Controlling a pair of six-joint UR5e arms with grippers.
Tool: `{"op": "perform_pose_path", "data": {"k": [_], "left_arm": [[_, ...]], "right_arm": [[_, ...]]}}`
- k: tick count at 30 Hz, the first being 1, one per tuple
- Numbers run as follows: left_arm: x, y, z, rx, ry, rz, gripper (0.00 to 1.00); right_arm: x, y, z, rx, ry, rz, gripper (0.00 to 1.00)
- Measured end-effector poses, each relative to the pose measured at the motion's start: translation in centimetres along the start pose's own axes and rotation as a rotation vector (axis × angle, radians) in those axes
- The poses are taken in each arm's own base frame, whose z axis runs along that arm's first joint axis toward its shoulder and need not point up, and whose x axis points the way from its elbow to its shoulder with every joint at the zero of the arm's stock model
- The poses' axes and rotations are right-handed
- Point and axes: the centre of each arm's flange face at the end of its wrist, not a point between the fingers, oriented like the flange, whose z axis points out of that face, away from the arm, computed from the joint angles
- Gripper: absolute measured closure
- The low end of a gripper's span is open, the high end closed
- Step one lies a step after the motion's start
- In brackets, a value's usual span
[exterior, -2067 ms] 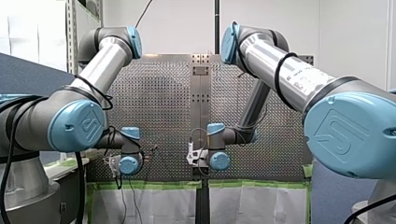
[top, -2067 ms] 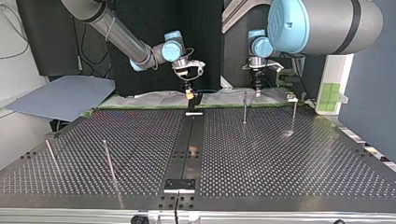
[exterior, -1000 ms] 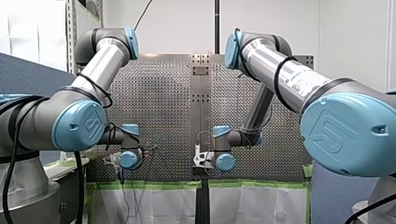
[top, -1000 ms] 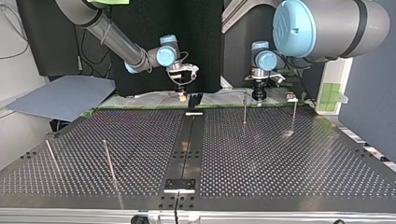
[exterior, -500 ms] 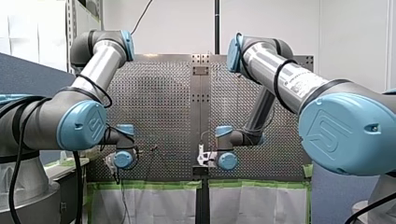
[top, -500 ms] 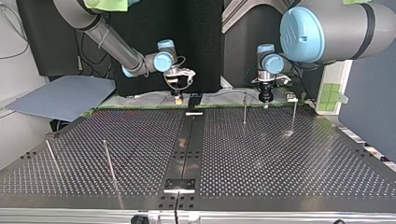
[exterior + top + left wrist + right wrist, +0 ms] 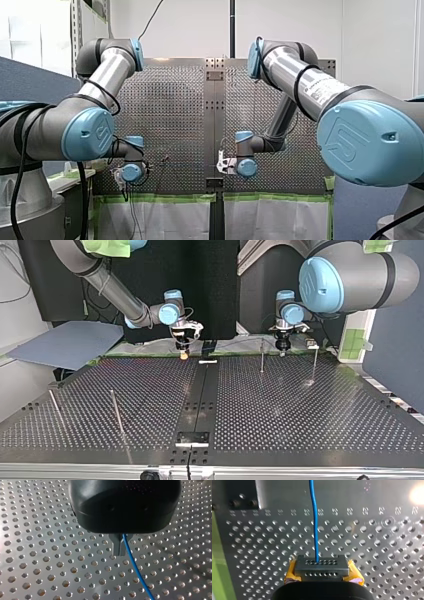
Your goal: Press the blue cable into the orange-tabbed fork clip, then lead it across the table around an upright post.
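a robotics lab: perforated metal table (image 7: 300, 405), bare white wall (image 7: 190, 30), blue partition panel (image 7: 25, 80).

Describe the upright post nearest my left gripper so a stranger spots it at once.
In the top view, follow the perforated table's far edge from its dark centre strip toward the view's right. The metal post stands there, beside my left gripper, which holds the blue cable. The other far post is further from the strip.

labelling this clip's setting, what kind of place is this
Probably a robotics lab test cell: my left arm and my right arm work at a perforated table with upright posts, holding a blue cable.
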Motion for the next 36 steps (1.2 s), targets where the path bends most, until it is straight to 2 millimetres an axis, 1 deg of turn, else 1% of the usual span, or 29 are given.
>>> {"op": "perform_pose_path", "data": {"k": [6, 14, 17, 21, 24, 36], "left_arm": [[-0.6, 0.1, 1.1, 0.012, 0.009, -0.025, 1.00], [-1.0, 0.4, 1.5, 0.032, 0.036, -0.025, 1.00], [-1.9, 0.1, 1.7, 0.048, 0.031, -0.025, 1.00], [-3.8, -0.4, 2.0, 0.061, 0.016, -0.024, 1.00], [-4.4, -0.5, 2.1, 0.065, 0.008, -0.026, 1.00], [-4.7, -0.5, 2.1, 0.062, 0.004, -0.030, 1.00]], "right_arm": [[0.9, 0.9, 0.9, -0.014, 0.000, -0.002, 1.00], [1.3, 1.1, 1.3, -0.016, 0.002, -0.004, 1.00], [1.6, 1.1, 1.5, -0.016, 0.008, -0.004, 1.00], [2.1, 1.2, 1.9, -0.017, 0.011, -0.003, 1.00], [2.3, 1.5, 2.1, -0.023, 0.009, 0.001, 1.00], [2.7, 4.5, 2.8, -0.069, 0.010, 0.041, 1.00]]}}
